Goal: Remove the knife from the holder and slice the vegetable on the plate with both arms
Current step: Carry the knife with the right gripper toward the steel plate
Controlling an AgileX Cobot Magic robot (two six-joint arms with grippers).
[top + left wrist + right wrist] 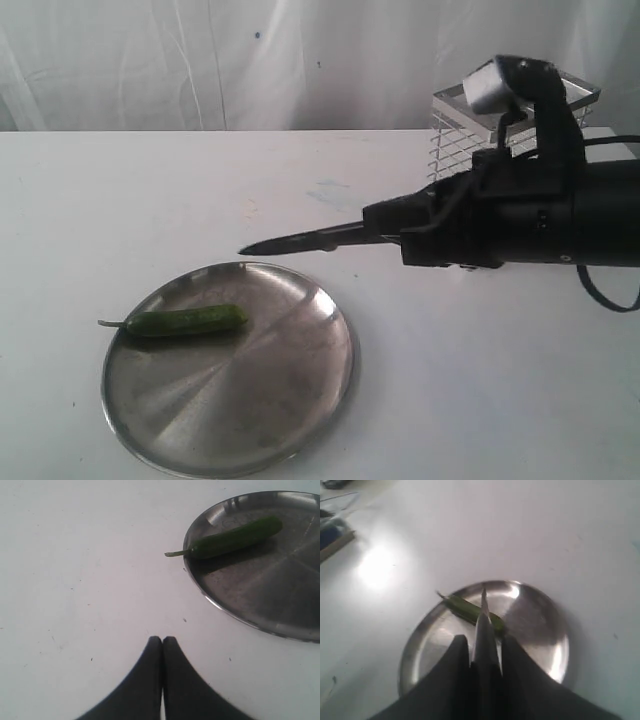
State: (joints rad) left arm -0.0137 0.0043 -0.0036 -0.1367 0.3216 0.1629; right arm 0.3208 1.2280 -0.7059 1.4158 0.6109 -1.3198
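Note:
The steel plate [300, 400] lies at the front left of the table, with the green vegetable [185, 321] lying near its far left rim, stem outward. My right gripper [385, 222] is shut on the knife [300, 240], held level above the table with its dark blade pointing left over the plate's far edge. In the right wrist view the knife [483, 625] sticks out between the fingers toward the vegetable [468, 609] on the plate [540, 625]. The wire holder [460, 135] stands behind the right arm. My left gripper [162, 639] is shut and empty, over bare table near the plate [270, 595] and vegetable [235, 538].
A white curtain hangs behind the white table. In the right wrist view some dark and blue items [332, 530] lie at the table's far corner. The left arm does not show in the exterior view.

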